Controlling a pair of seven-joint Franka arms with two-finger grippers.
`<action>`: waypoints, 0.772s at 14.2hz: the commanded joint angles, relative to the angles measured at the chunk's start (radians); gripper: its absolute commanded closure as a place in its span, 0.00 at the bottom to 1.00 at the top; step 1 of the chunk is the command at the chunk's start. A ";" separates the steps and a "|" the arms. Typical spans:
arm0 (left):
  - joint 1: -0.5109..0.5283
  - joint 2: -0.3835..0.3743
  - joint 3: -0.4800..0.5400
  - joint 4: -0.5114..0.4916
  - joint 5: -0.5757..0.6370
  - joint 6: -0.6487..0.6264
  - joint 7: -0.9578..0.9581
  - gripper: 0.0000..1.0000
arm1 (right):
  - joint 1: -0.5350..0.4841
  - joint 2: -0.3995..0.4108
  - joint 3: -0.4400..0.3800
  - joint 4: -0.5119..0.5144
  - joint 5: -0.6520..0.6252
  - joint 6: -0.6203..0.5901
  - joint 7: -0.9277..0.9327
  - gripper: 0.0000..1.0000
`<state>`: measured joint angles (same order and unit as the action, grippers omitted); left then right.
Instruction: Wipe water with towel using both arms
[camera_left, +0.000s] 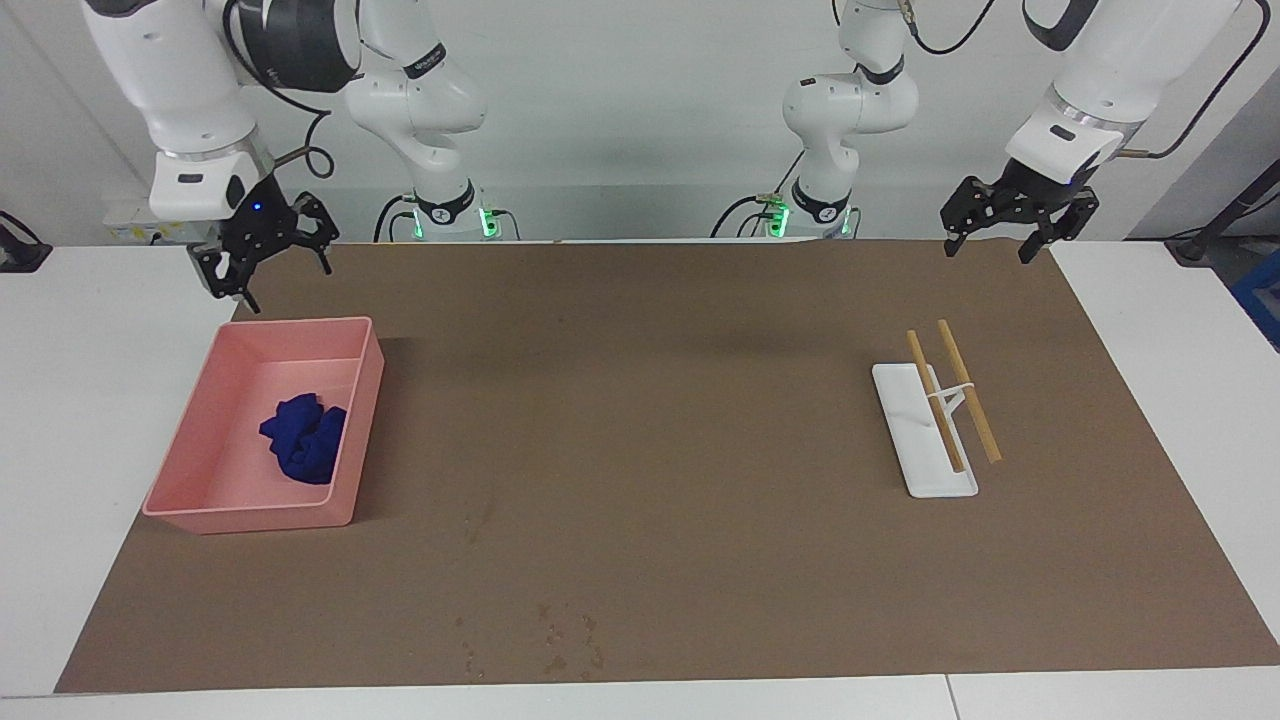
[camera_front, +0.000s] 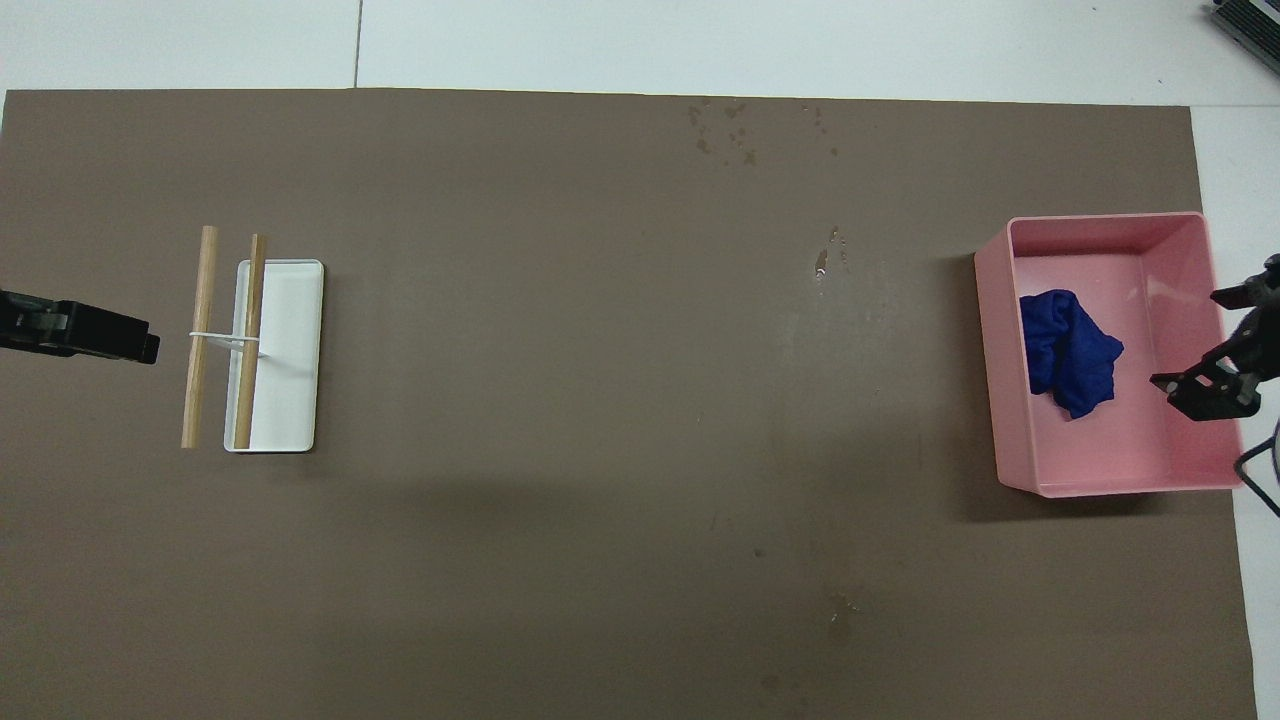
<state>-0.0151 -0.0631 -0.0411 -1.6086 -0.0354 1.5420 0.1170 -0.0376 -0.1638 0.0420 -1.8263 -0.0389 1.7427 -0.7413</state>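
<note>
A: Where's your towel (camera_left: 304, 449)?
B: Crumpled in the pink tray (camera_left: 200, 510), toward its 3 o'clock wall in the facing view.
A: Your grippers?
B: Right gripper (camera_left: 266, 262), fingers spread, empty, up at the tray's 12 o'clock. Left gripper (camera_left: 1016, 223) spread too, waiting over the surface's edge, 12 o'clock of the stick rack (camera_left: 925, 432).

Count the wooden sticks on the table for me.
2: both sticks lie side by side across the white stand, toward the left arm's end. None looks hidden.

I see a pink tray (camera_left: 360, 400) near my right arm's edge of the brown mat (camera_left: 640, 450). A white rack (camera_left: 915, 440) with two wooden sticks (camera_left: 968, 392) sits near the other end.
</note>
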 joint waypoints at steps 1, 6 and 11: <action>0.012 -0.024 -0.009 -0.028 0.014 0.009 0.013 0.00 | -0.005 -0.065 0.094 0.007 0.048 -0.075 0.162 0.00; 0.012 -0.024 -0.009 -0.028 0.014 0.009 0.013 0.00 | -0.005 -0.135 0.137 0.016 0.145 -0.228 0.471 0.00; 0.012 -0.024 -0.009 -0.028 0.014 0.009 0.013 0.00 | -0.044 -0.146 0.115 -0.004 0.146 -0.210 0.462 0.00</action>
<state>-0.0151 -0.0631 -0.0412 -1.6087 -0.0354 1.5420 0.1170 -0.0525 -0.3022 0.1606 -1.8103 0.0784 1.5156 -0.2822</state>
